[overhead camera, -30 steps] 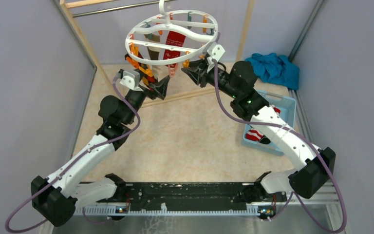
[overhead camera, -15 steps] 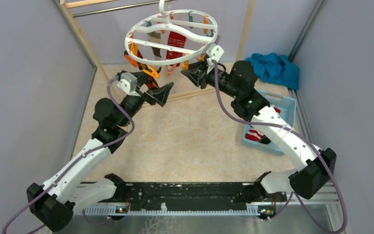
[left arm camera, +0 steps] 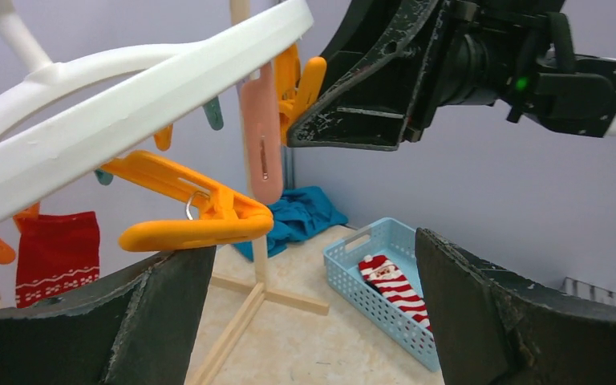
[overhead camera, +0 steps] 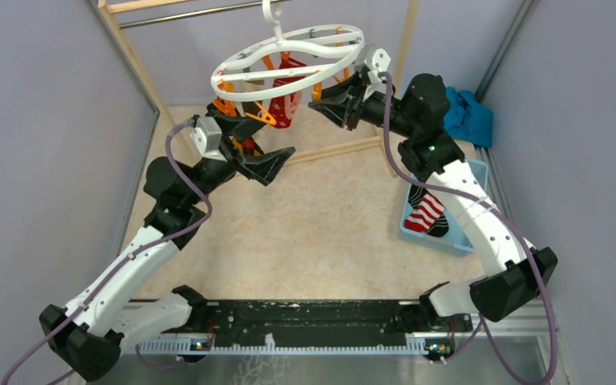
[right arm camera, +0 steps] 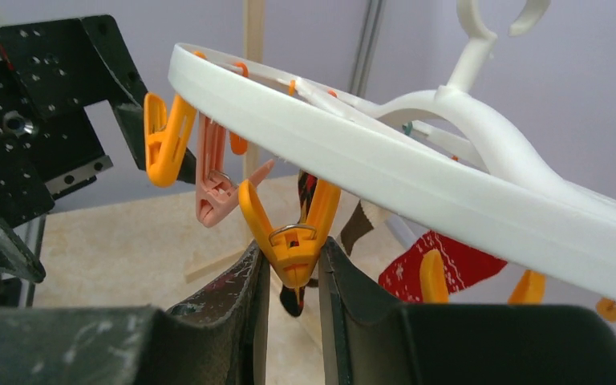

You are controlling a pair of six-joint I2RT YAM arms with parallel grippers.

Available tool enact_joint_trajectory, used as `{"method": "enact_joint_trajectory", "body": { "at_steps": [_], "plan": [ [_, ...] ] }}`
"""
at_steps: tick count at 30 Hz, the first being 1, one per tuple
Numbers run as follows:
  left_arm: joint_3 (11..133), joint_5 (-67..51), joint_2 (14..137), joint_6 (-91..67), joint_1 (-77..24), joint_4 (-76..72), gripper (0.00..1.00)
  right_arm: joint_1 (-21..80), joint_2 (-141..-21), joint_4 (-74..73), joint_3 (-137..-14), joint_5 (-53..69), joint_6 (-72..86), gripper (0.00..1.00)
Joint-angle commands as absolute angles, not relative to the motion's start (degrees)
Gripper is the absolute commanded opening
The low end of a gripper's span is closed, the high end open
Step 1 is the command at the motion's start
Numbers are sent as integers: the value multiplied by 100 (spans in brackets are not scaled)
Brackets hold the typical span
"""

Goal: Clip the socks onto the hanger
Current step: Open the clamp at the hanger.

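Tool on right arm (right arm camera: 289,255) pinches orange clip (right arm camera: 287,241) under hanger (right arm camera: 385,172)

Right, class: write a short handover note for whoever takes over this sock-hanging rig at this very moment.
Left gripper: jaws wide open, empty, below the hanger.
Right gripper: jaws shut on an orange clip that hangs from the hanger's rim.
Done: a red patterned sock hangs from the hanger.
Left: the striped sock lies in the blue basket, with what looks like a dark sock beside it. Each probably needs fetching and clipping on.
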State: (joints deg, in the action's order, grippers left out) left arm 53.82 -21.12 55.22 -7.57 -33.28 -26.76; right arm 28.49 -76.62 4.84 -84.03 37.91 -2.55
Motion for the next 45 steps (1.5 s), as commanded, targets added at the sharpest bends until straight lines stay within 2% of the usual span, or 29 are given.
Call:
{"method": "enact_joint_trajectory", "body": {
  "at_steps": [1, 9, 19, 37, 45],
  "plan": [
    [5598, -2631, 5642, -1310, -3347, -3208, 99, 2673, -7936, 514, -9000, 4734, -44, 0],
    [5432, -3079, 5769, -2144, -3347, -4086, 99, 2571, -8227, 511, -9144, 5610, 231, 0],
    [5451, -3085, 6300, -2222, -3349, -4674, 99, 2381, -8303, 940, -9141, 6807, 708, 0],
    [5246, -2892, 7146, -1684, -3349, -6488, 99, 2200, -8383, 1560, -8779, 7491, 1028, 0],
    [5305, -2621, 7628, -2225, -3350, -7609, 99, 2188, -8551, 1717, -8700, 7551, 1081, 0]
  ]
}}
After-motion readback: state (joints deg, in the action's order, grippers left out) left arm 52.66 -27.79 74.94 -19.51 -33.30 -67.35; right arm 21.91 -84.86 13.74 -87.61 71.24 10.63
